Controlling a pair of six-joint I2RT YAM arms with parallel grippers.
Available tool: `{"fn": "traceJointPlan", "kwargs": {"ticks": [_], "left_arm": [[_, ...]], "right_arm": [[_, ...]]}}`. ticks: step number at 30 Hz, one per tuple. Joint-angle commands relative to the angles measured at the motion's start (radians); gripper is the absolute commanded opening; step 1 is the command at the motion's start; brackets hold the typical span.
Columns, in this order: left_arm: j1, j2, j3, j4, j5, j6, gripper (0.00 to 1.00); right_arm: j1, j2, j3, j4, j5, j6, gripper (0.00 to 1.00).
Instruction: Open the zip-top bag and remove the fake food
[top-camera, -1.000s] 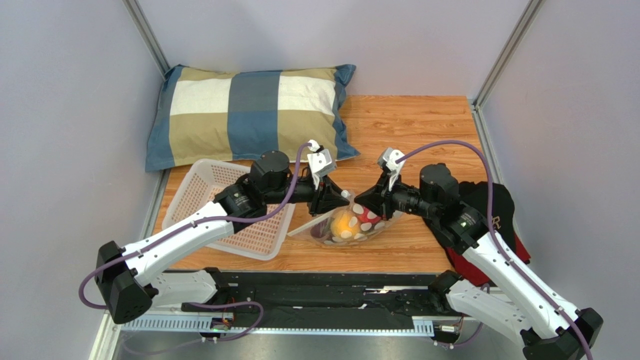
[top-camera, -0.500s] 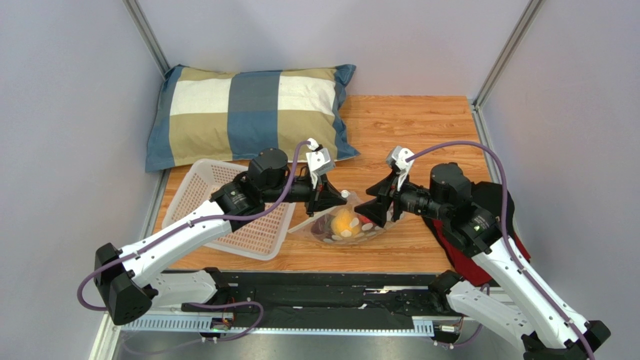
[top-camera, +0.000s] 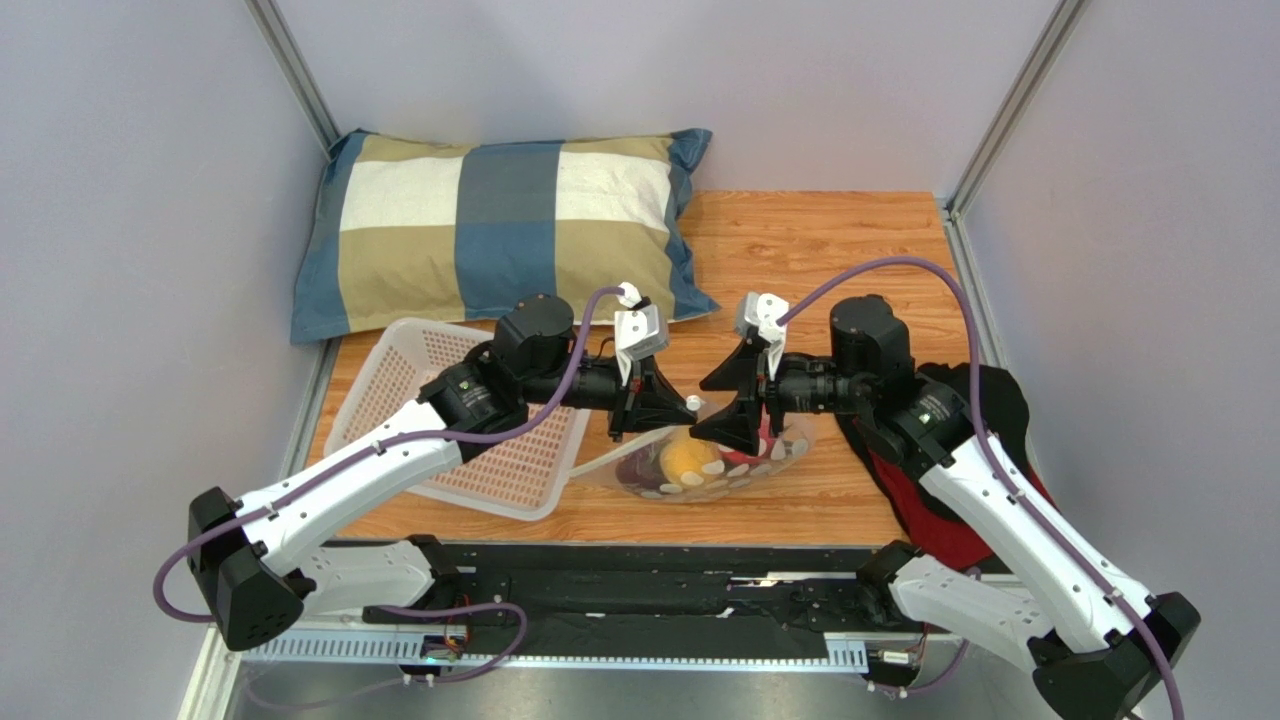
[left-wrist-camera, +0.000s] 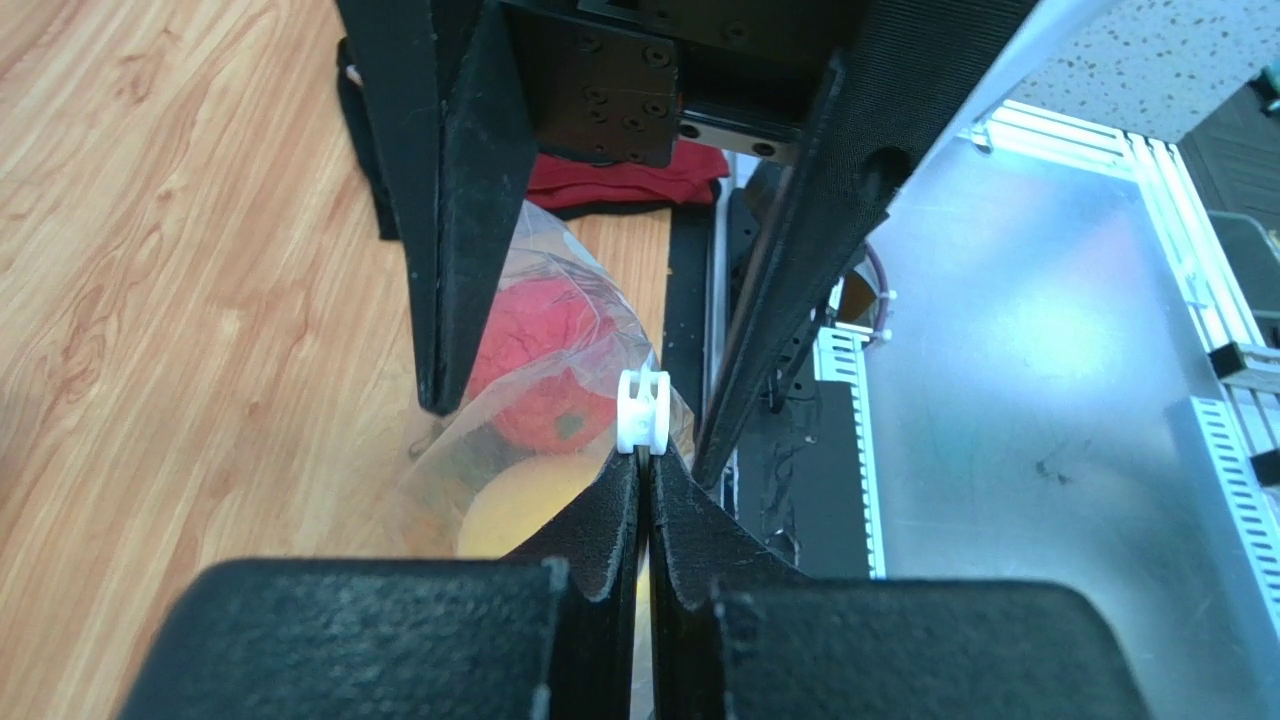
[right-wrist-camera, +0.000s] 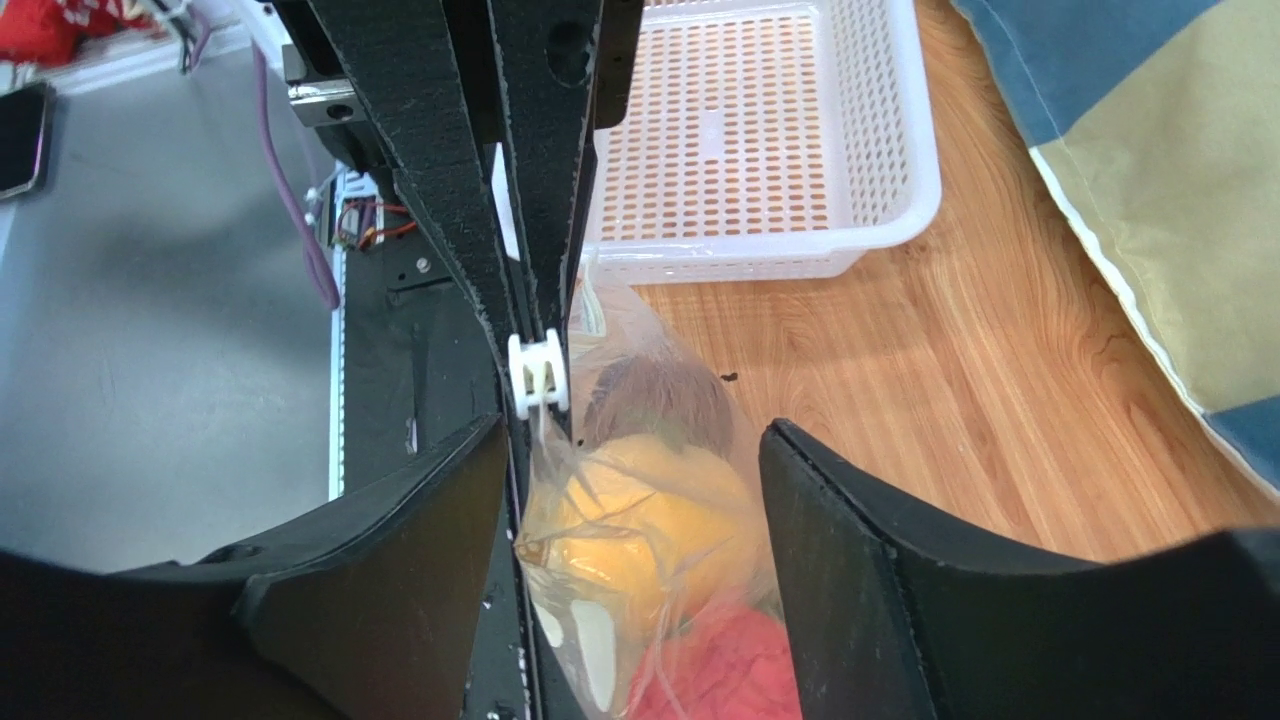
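Note:
The clear zip-top bag (top-camera: 706, 468) hangs above the wooden table between both arms. Through it the fake food shows: a yellow-orange fruit (right-wrist-camera: 661, 510), a red berry (right-wrist-camera: 721, 668) and a dark piece (right-wrist-camera: 661, 398). My left gripper (left-wrist-camera: 643, 468) is shut on the bag's top edge just below the white slider (left-wrist-camera: 643, 413). In the top view that gripper (top-camera: 657, 407) is near the middle of the bag's top edge. My right gripper (right-wrist-camera: 631, 438) is open, with a finger on each side of the bag and the fruit between them. From above, the right gripper (top-camera: 739, 417) faces the left one closely.
A white perforated basket (top-camera: 394, 360) lies left of the bag, under the left arm. A checked pillow (top-camera: 504, 225) fills the back left. A red and black cloth (top-camera: 977, 435) lies under the right arm. The table's metal front rail (top-camera: 631, 578) runs close below the bag.
My left gripper has closed on the bag's zip edge. My right gripper let go, drew back, then came forward open around the bag. The bag still hangs above the table.

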Motion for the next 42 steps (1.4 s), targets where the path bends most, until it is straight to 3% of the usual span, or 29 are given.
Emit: {"fn": "traceJointPlan", "kwargs": {"ticks": [1, 2, 4, 5, 6, 7, 10, 12, 14, 20, 22, 23, 26, 32, 36, 38, 40, 42], "left_arm": [[0.006, -0.035, 0.037, 0.057, 0.070, 0.031, 0.00], [0.006, -0.029, 0.040, 0.057, 0.076, 0.031, 0.00], [0.006, -0.024, 0.040, 0.054, 0.081, 0.028, 0.00], [0.006, -0.029, 0.039, 0.051, 0.074, 0.031, 0.00], [0.006, -0.036, 0.039, 0.044, 0.064, 0.035, 0.00], [0.006, -0.045, 0.025, 0.042, 0.041, 0.037, 0.00], [0.006, -0.081, 0.019, 0.042, -0.004, 0.037, 0.00], [0.006, -0.072, 0.037, 0.028, -0.001, 0.034, 0.00], [0.006, -0.061, 0.056, 0.011, -0.015, 0.018, 0.00], [0.006, -0.122, 0.008, 0.066, -0.039, -0.012, 0.20], [0.006, -0.127, 0.010, 0.062, -0.042, -0.015, 0.15], [0.006, -0.125, 0.011, 0.057, -0.048, -0.015, 0.00], [0.006, -0.108, 0.020, 0.044, -0.039, -0.018, 0.00], [0.006, -0.111, 0.020, 0.053, -0.051, -0.029, 0.00], [0.006, -0.118, 0.010, 0.060, -0.036, -0.029, 0.00], [0.006, -0.113, 0.003, 0.067, -0.036, -0.031, 0.00], [0.006, -0.119, -0.001, 0.056, -0.031, -0.028, 0.01], [0.006, -0.134, -0.009, 0.053, -0.041, -0.020, 0.20]], "right_arm": [[-0.004, 0.042, 0.076, -0.031, -0.098, -0.133, 0.65], [-0.004, 0.047, 0.073, -0.025, -0.107, -0.133, 0.63], [-0.003, 0.061, 0.067, -0.001, -0.136, -0.130, 0.41], [-0.003, 0.067, 0.070, -0.031, -0.138, -0.137, 0.21], [-0.003, 0.076, 0.084, -0.059, -0.138, -0.157, 0.14], [-0.003, 0.079, 0.087, -0.080, -0.134, -0.171, 0.09], [-0.003, 0.070, 0.057, -0.048, -0.159, -0.150, 0.08], [-0.003, 0.065, 0.040, -0.005, -0.179, -0.121, 0.00], [-0.003, 0.067, 0.027, -0.007, -0.180, -0.105, 0.00], [-0.003, 0.049, 0.017, -0.008, -0.163, -0.081, 0.00], [-0.001, 0.047, 0.013, -0.001, -0.155, -0.070, 0.01], [0.000, 0.047, 0.012, -0.002, -0.155, -0.067, 0.12], [0.009, 0.047, 0.000, -0.002, -0.152, -0.050, 0.35], [0.034, 0.047, -0.014, -0.038, -0.120, -0.053, 0.44], [0.034, 0.035, -0.049, 0.065, -0.084, 0.007, 0.29], [0.034, 0.044, -0.045, 0.111, -0.075, 0.047, 0.06], [0.034, 0.064, -0.017, 0.089, -0.048, 0.048, 0.00], [0.034, 0.070, -0.003, 0.059, -0.037, 0.036, 0.00]]}}
